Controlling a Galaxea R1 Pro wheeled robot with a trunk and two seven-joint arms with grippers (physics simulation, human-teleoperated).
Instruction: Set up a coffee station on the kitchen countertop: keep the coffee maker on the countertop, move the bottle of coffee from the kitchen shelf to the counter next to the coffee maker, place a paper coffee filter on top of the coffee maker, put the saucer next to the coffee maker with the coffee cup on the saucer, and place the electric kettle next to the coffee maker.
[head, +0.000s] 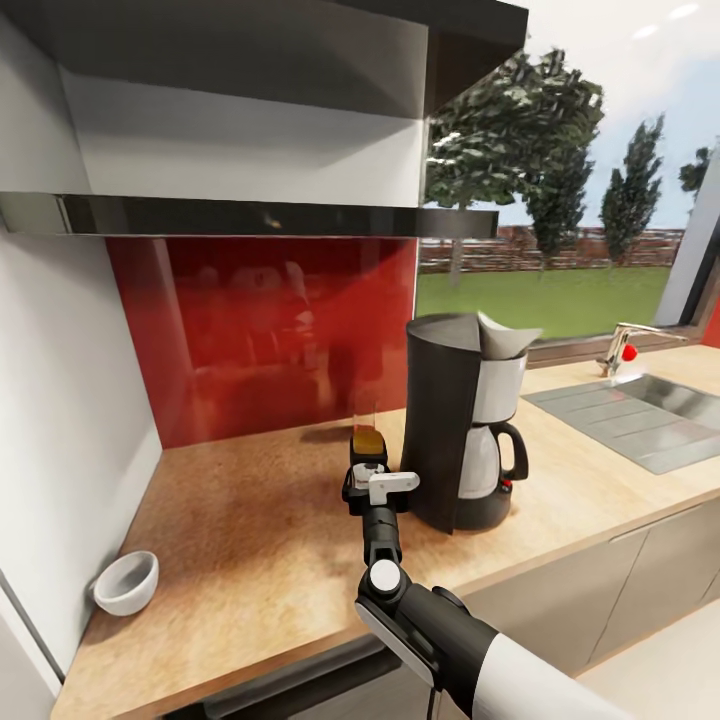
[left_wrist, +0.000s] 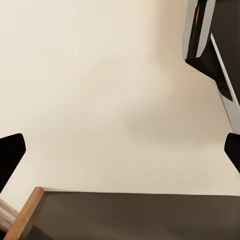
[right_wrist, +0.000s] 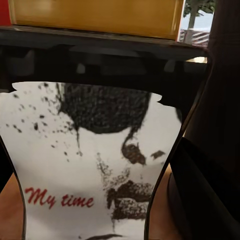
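Behind your table (head: 260, 520) runs a glossy red backsplash (head: 250, 330), with a grey hood (head: 240, 215) above it and a window onto lawn and trees beside it. Take the coffee maker (head: 455, 430) as your landmark: it stands upright near the middle of the tan table, carafe in place, and the paper coffee filter (head: 505, 338) sits in its top, its white rim poking above the black body.

Your right hand (head: 368, 478) is just beside the coffee maker, on the side toward the backsplash corner, clenched on the bottle of coffee (head: 367, 441). In the head view you can see the yellow-gold cap above the fingers; in the right wrist view the white label (right_wrist: 90, 165), with its dark splatter print and red "My time" lettering, sits between the two dark fingers (right_wrist: 200, 195), and the coffee maker's black wall is close alongside. Whether the bottle's base is touching the table, you cannot tell.

Well away from the coffee maker, at the table's far end by the white wall, the coffee cup (head: 127, 582) stands upright on the bare surface. On the coffee maker's other side, a steel sink (head: 640, 415) and tap (head: 625, 350) are set into the table.

Your left hand (left_wrist: 120, 150) is spread wide, its black fingertips (left_wrist: 10, 155) at opposite edges of the left wrist view, over a pale floor and a dark wood-edged panel, grasping nothing.
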